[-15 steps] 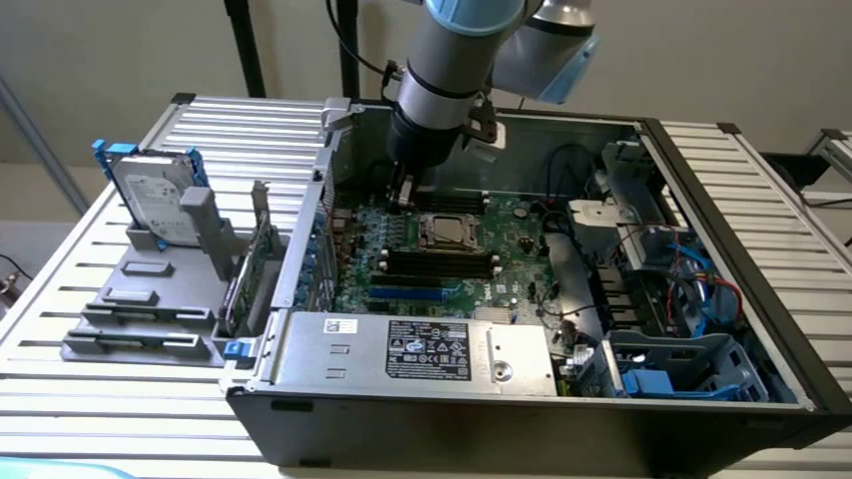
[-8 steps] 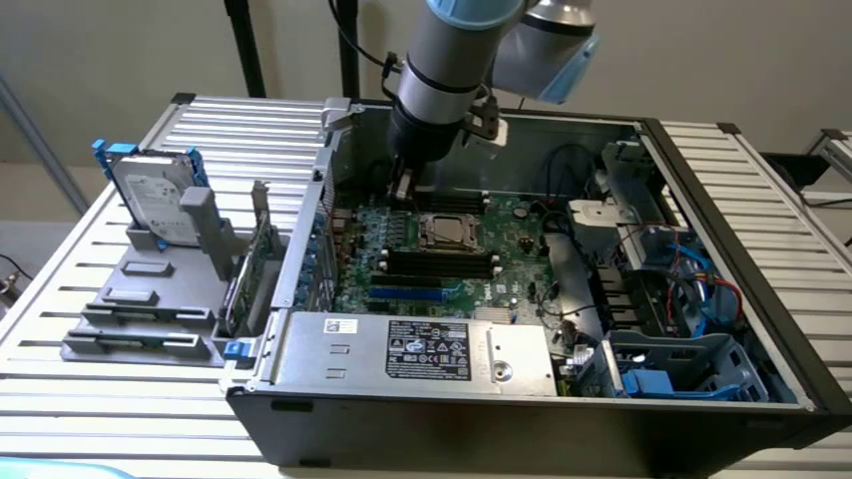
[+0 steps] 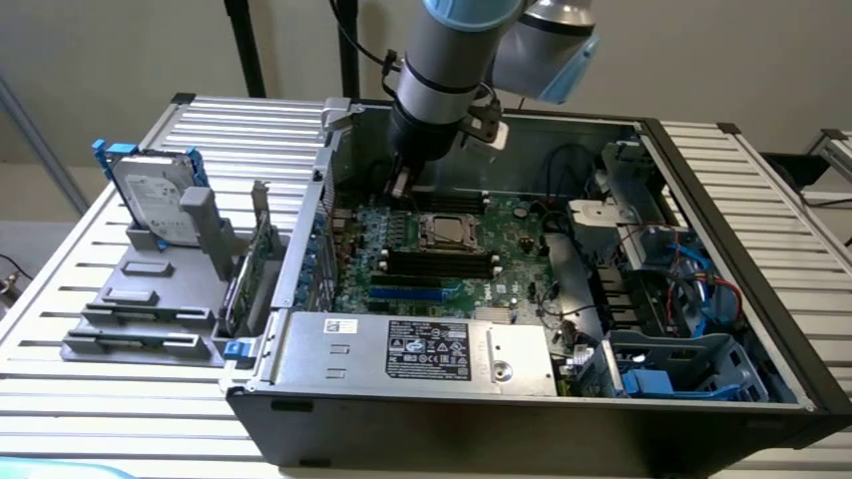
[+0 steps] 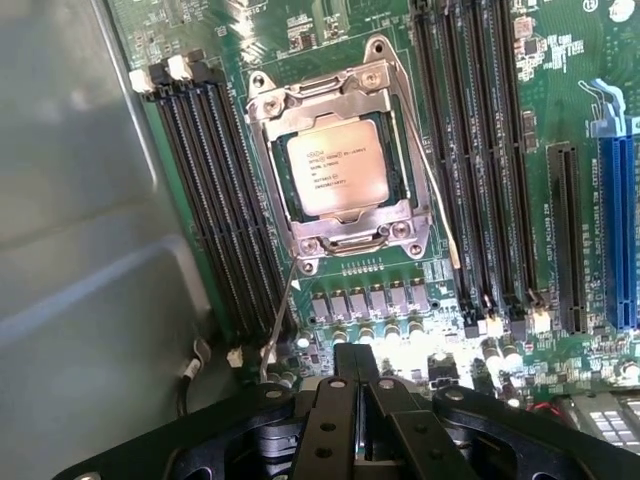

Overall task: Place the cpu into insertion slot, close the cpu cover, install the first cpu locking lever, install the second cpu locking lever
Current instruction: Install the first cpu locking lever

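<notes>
The gripper [image 4: 365,352] is hanging w/ fingers pressed together, gripping nothing. Straight ahead of the tips the cpu [image 4: 335,165] is sitting in the insertion slot [image 4: 262,105], w/ the cpu cover [image 4: 352,222] lying flat over it. The nearer locking lever [image 4: 280,320], a thin wire, is running lengthwise from the slot's near corner back toward the tool. Its free end is lying just beside the tips, toward the case wall [image 4: 80,250], and it's prob. unlatched. The 2nd lever [image 4: 430,190] is lying along the slot's opposite flank, farther off.
</notes>
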Controlling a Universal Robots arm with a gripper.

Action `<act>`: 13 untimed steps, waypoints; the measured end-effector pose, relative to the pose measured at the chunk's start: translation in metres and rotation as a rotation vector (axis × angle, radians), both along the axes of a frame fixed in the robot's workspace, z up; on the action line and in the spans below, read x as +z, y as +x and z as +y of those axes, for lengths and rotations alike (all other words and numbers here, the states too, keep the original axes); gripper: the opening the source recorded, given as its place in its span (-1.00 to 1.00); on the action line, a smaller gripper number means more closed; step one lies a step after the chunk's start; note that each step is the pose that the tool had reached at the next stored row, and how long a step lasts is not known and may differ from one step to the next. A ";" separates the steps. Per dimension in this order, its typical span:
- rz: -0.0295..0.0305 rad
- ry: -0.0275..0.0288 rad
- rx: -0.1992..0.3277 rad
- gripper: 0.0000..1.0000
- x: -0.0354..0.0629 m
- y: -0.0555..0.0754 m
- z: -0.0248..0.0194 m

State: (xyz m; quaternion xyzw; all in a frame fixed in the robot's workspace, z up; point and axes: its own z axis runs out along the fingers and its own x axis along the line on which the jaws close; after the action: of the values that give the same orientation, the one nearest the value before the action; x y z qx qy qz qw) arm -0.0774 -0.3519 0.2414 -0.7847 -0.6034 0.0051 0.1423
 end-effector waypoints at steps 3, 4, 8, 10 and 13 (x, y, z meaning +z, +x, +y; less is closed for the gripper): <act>0.0088 -0.0001 -0.014 -0.79 0.0001 -0.001 0.0000; 0.0112 0.0000 -0.018 -0.79 0.0000 -0.002 0.0000; 0.0187 0.0014 -0.034 -0.79 0.0001 -0.004 -0.0001; 0.0224 0.0030 -0.044 -0.79 0.0001 -0.005 -0.0001; 0.0284 0.0069 -0.064 -0.79 0.0001 -0.005 -0.0001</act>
State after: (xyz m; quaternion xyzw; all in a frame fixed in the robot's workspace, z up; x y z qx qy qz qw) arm -0.0829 -0.3519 0.2415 -0.8029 -0.5759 0.0096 0.1537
